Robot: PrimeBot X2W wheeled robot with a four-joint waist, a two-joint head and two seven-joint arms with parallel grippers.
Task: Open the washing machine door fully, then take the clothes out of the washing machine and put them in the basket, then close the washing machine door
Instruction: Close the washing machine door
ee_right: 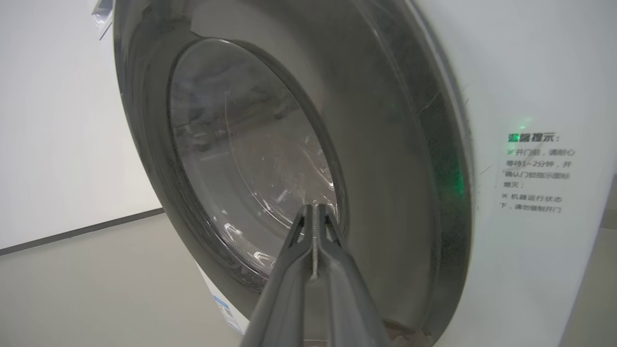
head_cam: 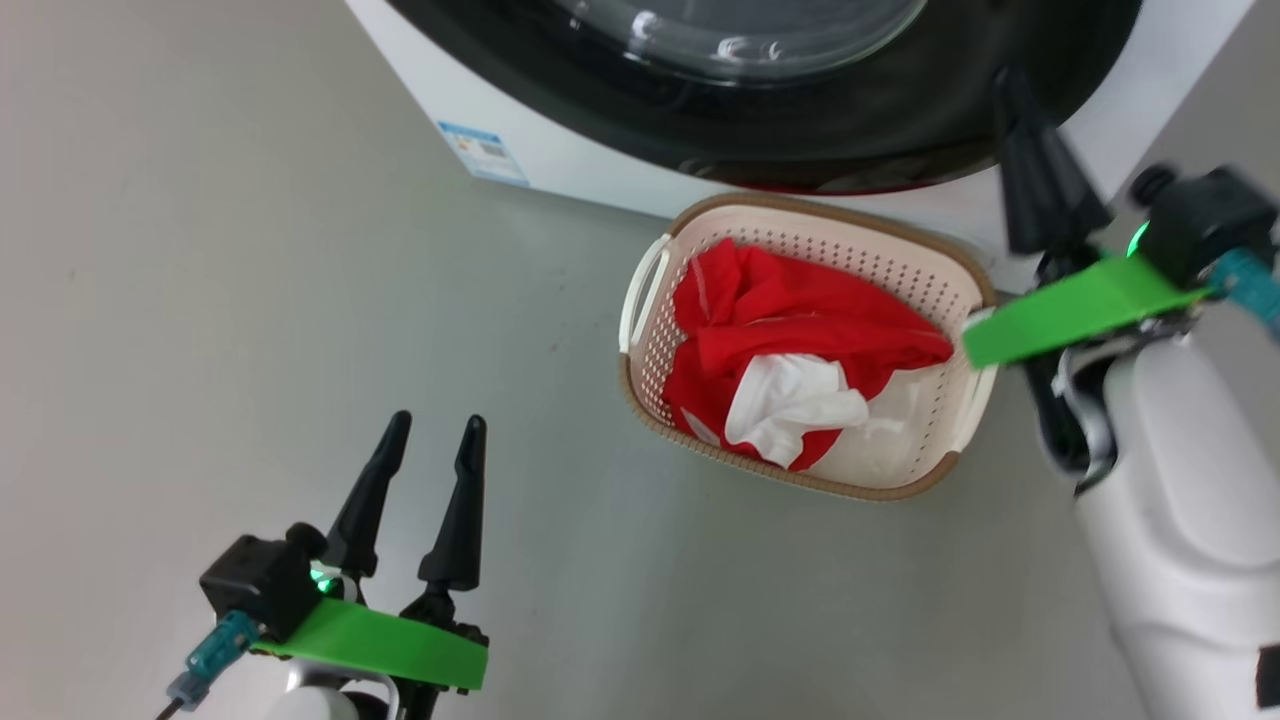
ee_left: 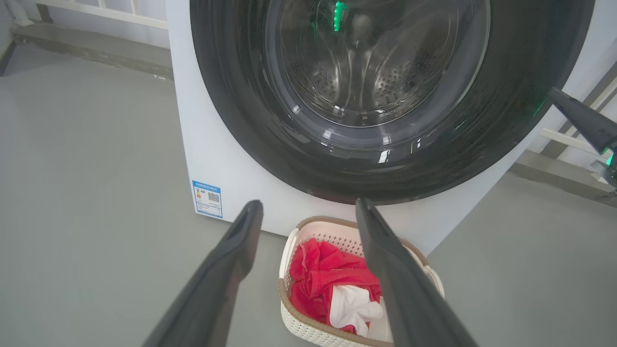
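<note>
Now the right tool [ee_right: 314, 208], pinched closed and empty, points at the door [ee_right: 385, 144]; left tool [head_cam: 438, 420], wide, sits farther off.

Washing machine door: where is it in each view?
Head view: door along top edge, centre to right.
Left wrist view: door across upper centre.
Right wrist view: door oblique, left to centre-right.
Shared landmark: blue sticker low on the washing machine.

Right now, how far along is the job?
Done: the clothes lie in the basket; the drum looks empty. In hand: the shut right gripper points at the washing machine door, which looks flush with the washing machine. Remaining: perhaps a final push; left gripper hangs open.
</note>
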